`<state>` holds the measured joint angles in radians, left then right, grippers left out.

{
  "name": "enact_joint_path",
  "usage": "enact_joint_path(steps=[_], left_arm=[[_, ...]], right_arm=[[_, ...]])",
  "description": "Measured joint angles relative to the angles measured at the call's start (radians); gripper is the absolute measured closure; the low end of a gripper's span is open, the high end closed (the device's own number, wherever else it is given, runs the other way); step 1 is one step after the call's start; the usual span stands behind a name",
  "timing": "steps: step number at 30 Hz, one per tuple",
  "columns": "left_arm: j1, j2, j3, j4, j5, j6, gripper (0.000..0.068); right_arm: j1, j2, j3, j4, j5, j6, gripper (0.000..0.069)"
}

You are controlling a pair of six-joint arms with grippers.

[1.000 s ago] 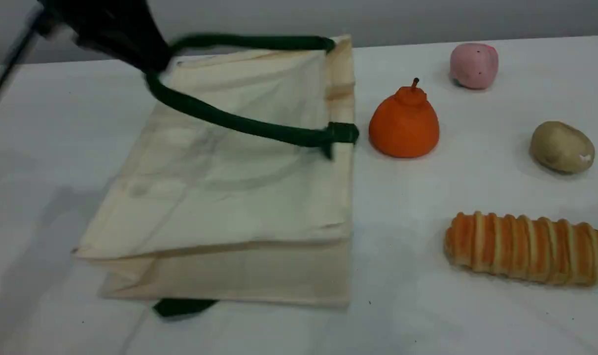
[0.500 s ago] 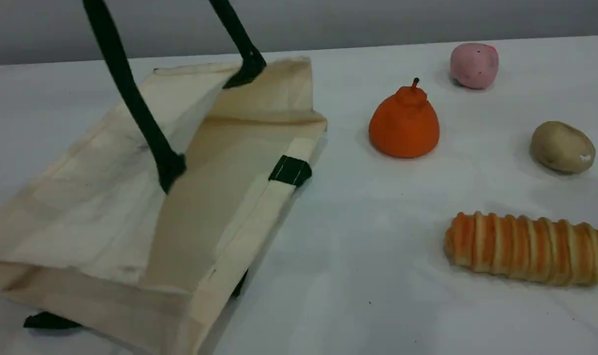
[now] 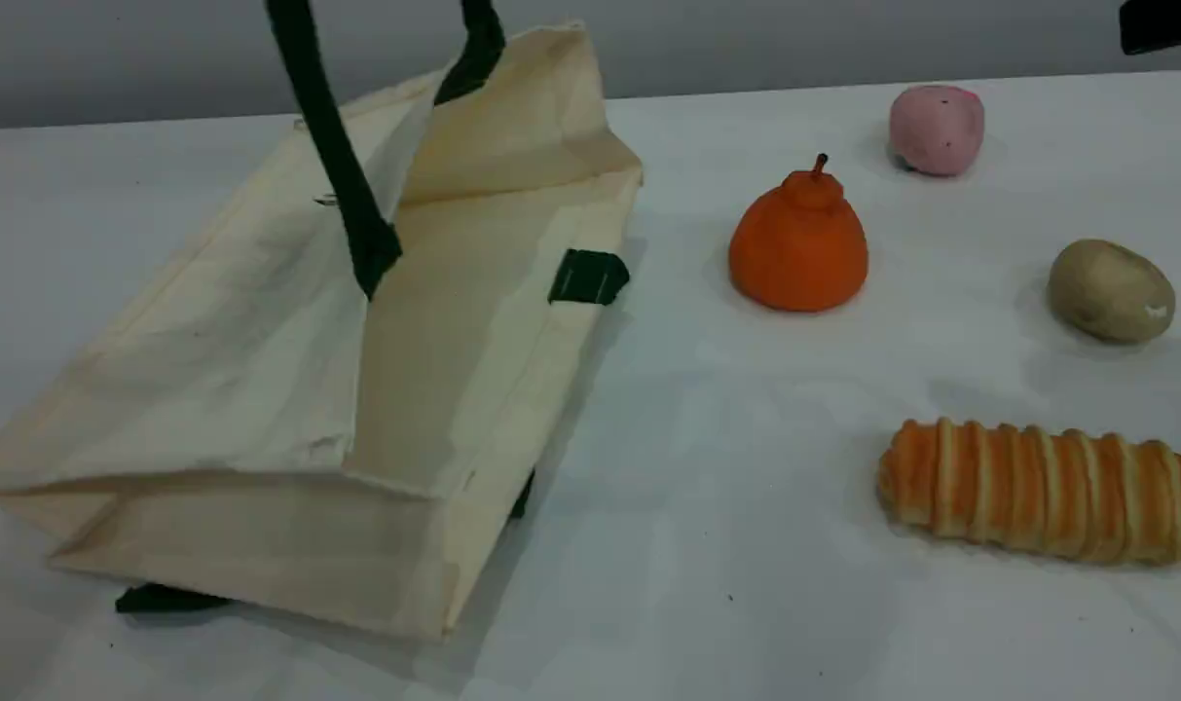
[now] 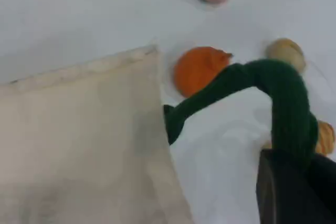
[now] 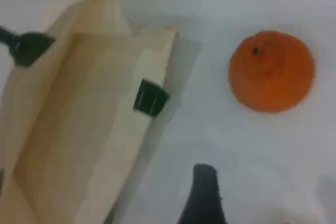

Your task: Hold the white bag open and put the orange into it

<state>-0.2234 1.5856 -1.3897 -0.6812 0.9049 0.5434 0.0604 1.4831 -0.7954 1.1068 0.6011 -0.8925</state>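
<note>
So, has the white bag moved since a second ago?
Yes. The white bag has opened upward, its mouth edge shifting left, away from the still orange.

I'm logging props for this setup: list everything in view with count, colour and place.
white bag: one, cream-white, left on the table, mouth open
green handle: one, dark green, taut from the bag's upper side up to the left gripper
second handle: one, dark green, peeking from under the bag
orange: one, bright orange, right of the bag
pink ball: one, pink, far right
potato: one, tan, right edge
bread loaf: one, striped orange-tan, near right
table: one, white, under everything
left gripper: one, black, shut on green handle
right gripper: one, black, open, up at the far right, past the pink ball
</note>
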Motion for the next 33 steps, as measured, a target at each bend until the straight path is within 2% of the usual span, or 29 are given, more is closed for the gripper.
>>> enact_joint_path(steps=[3,9,17,21,26,33], left_arm=[[-0.029,0.002,-0.001,0.003,0.000,0.000,0.0610],[-0.029,0.002,-0.042,0.003,0.006,-0.004,0.0610],[-0.029,0.011,-0.073,0.001,0.040,-0.015,0.0610],[-0.029,0.013,-0.080,0.001,0.059,-0.015,0.0610],[-0.029,0.013,-0.104,0.030,0.070,-0.031,0.0610],[-0.029,0.013,-0.109,0.031,0.069,-0.038,0.0610]], right_arm=[[0.000,0.019,0.000,0.011,-0.005,-0.010,0.0141],[0.000,0.079,0.000,0.076,-0.009,-0.065,0.0141],[0.000,0.188,-0.007,0.300,-0.026,-0.284,0.0141],[0.000,0.271,-0.049,0.366,-0.027,-0.351,0.0141],[0.000,0.367,-0.119,0.366,-0.024,-0.351,0.0141],[0.012,0.442,-0.190,0.355,0.003,-0.358,0.0141]])
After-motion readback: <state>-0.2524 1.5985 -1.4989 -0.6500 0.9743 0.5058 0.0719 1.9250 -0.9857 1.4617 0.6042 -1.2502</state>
